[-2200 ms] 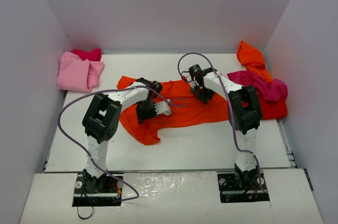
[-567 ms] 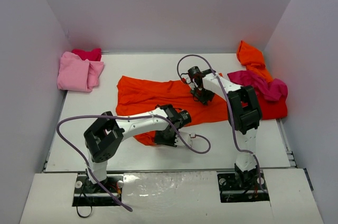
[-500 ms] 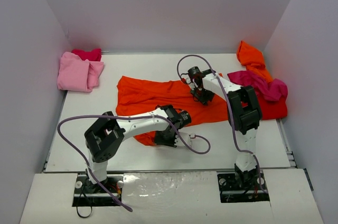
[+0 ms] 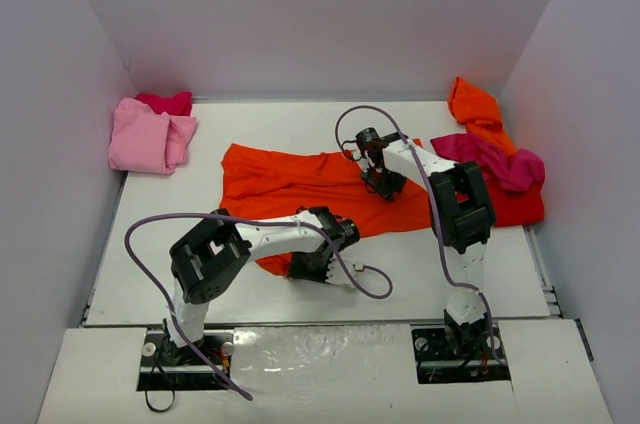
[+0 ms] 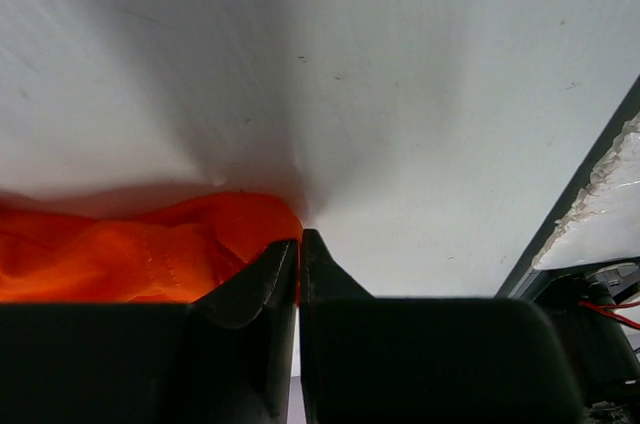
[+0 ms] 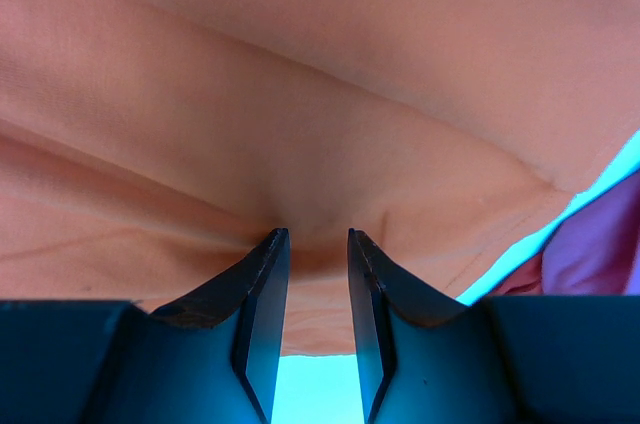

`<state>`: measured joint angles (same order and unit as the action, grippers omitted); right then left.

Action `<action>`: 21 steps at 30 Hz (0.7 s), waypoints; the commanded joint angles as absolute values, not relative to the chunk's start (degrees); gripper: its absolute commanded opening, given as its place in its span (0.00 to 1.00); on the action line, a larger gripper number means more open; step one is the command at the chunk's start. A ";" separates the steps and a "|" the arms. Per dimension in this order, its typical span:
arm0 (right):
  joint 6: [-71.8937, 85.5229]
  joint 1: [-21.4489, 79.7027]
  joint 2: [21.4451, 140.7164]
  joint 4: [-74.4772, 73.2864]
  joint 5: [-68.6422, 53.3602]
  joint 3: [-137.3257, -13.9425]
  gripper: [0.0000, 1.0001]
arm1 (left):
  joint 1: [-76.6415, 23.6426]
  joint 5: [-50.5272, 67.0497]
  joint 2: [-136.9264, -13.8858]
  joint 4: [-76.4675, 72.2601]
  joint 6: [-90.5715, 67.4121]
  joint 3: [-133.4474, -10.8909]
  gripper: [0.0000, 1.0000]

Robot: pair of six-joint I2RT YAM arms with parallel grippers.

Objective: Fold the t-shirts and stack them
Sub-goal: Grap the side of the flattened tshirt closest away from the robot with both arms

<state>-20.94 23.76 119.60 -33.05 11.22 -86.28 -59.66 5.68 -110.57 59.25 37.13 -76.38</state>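
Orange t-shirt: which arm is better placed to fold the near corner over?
Probably left: the left gripper is shut on the near corner of the orange t-shirt; the right gripper is part open over the far side.

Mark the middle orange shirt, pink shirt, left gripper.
orange shirt (image 4: 285, 179): top view, middle of the spread cloth.
pink shirt (image 4: 140, 139): top view, centre of the bundle.
left gripper (image 5: 299, 236): left wrist view, between the closed fingertips.

Robot lab test cell, plain white walls (image 4: 320, 14), white table (image 4: 280, 124), two bolted arms (image 4: 205, 254)
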 commanded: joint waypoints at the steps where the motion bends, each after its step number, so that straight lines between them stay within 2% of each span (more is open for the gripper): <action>1: -21.68 24.67 120.04 -33.75 13.07 -84.71 0.27 | -59.43 6.73 -108.65 62.13 38.31 -74.52 0.00; 10: -22.13 24.70 124.58 -36.26 13.93 -84.47 0.18 | -58.41 -2.57 -94.83 69.03 38.06 -65.57 0.00; 14: -22.37 24.70 126.38 -37.31 13.03 -83.72 0.14 | -53.80 -6.79 -88.54 73.01 38.83 -69.31 0.00; 21: -22.50 24.78 127.07 -37.61 13.96 -83.33 0.13 | -48.68 -9.34 -84.82 72.35 40.08 -73.72 0.00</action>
